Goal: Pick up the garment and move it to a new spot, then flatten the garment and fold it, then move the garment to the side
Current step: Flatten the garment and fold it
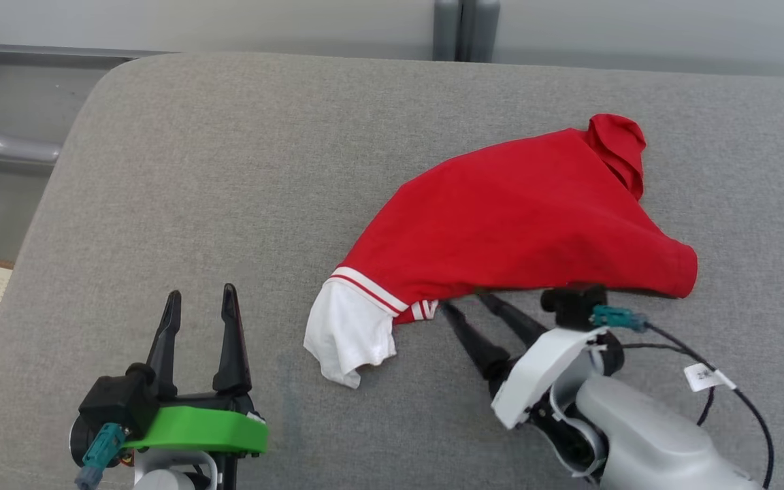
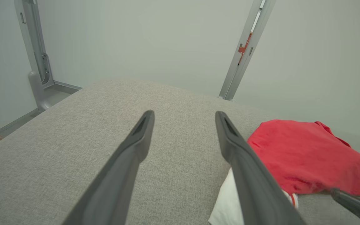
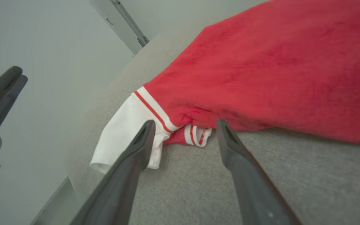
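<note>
"Where's it at?"

"The crumpled red cloth garment lies on the wide grey upholstered cushion, over toward the robot's right. Its white sleeve flops out at the near corner, bunched."

"And the hands?"

"The right gripper has its two dark fingers spread, holding nothing, with the tips right at the near hem beside the red-and-white striped cuff. I can't tell whether they touch the cloth. The left gripper stands wide open too, well apart from the garment, over bare cushion."

"So what worries you?"

"If the right one closes where it stands, I reckon it nips only the cuff or a single layer. Then the garment comes up as a twisted rope rather than a sheet. And with the left so far off, a one-handed drag would likely tuck that white sleeve underneath."

"Harder to flatten afterwards."

"Much. Low fingertips could also plough the hem along the cushion and rumple it."
</note>
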Available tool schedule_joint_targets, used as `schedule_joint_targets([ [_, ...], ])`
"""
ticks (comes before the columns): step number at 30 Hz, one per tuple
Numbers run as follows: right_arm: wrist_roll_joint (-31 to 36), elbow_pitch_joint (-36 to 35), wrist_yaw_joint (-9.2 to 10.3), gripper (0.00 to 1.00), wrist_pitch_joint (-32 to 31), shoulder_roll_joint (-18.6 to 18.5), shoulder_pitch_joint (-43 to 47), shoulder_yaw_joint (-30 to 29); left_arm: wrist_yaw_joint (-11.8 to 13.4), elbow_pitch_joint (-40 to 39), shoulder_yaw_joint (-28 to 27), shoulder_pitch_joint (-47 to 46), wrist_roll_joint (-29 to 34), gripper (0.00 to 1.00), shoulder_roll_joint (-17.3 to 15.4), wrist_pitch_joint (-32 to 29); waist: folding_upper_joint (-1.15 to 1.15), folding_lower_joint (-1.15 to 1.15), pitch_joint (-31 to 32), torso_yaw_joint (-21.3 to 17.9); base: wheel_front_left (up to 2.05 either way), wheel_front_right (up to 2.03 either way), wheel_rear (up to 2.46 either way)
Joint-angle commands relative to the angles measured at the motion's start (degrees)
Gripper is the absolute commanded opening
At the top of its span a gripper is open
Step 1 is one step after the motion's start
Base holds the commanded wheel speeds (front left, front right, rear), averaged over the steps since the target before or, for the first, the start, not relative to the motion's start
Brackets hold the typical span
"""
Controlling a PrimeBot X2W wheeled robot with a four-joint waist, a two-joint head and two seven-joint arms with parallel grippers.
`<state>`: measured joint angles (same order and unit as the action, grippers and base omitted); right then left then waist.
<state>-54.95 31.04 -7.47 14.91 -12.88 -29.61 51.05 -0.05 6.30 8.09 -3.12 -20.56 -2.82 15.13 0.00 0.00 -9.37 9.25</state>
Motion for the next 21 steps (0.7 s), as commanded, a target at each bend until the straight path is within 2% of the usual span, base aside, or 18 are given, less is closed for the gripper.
schedule_joint_targets([
  [1, 1.49, -1.21, -0.03, 1.0, 0.28, -1.12, 0.99, -2.9, -0.18, 0.01, -0.08, 0.69, 0.57, 1.0, -0.15, -0.01, 0.0, 0.0, 0.67, -1.48, 0.0, 0.0, 0.0],
  [5, 7.18, -1.74, -0.02, 1.0, 0.3, -5.05, 2.84, -12.13, -0.31, 0.19, 0.28, 1.17, 0.88, 1.0, -0.15, -0.01, 0.0, 0.0, 1.1, -2.29, 0.0, 0.0, 0.0],
  [7, 11.94, 0.16, -0.02, 1.0, 0.31, -6.95, 3.13, -16.19, -0.33, 0.24, 0.42, 1.2, 0.93, 1.0, -0.16, -0.01, 0.0, 0.0, 1.17, -2.36, 0.0, 0.0, 0.0],
  [8, 16.4, 2.64, -0.03, 1.0, 0.3, -7.92, 3.84, -19.81, -0.48, 0.32, 0.61, 1.27, 0.91, 1.0, -0.15, -0.01, 0.0, 0.0, 1.23, -2.15, 0.0, 0.0, 0.0],
  [12, 21.01, 6.6, -0.03, 1.0, -0.21, -7.93, 5.82, -27.12, -0.66, 0.59, 0.98, 1.51, 0.94, 1.0, -0.16, -0.01, 0.0, 0.0, 1.14, -1.17, 0.0, 0.0, 0.0],
  [21, 28.11, 7.92, -0.02, 1.0, -0.93, -6.05, 9.9, -36.98, -0.85, 0.57, 0.66, 1.79, 1.17, 1.0, -0.15, -0.01, 0.0, 0.0, 0.83, 0.07, 0.0, 0.0, 0.0],
])
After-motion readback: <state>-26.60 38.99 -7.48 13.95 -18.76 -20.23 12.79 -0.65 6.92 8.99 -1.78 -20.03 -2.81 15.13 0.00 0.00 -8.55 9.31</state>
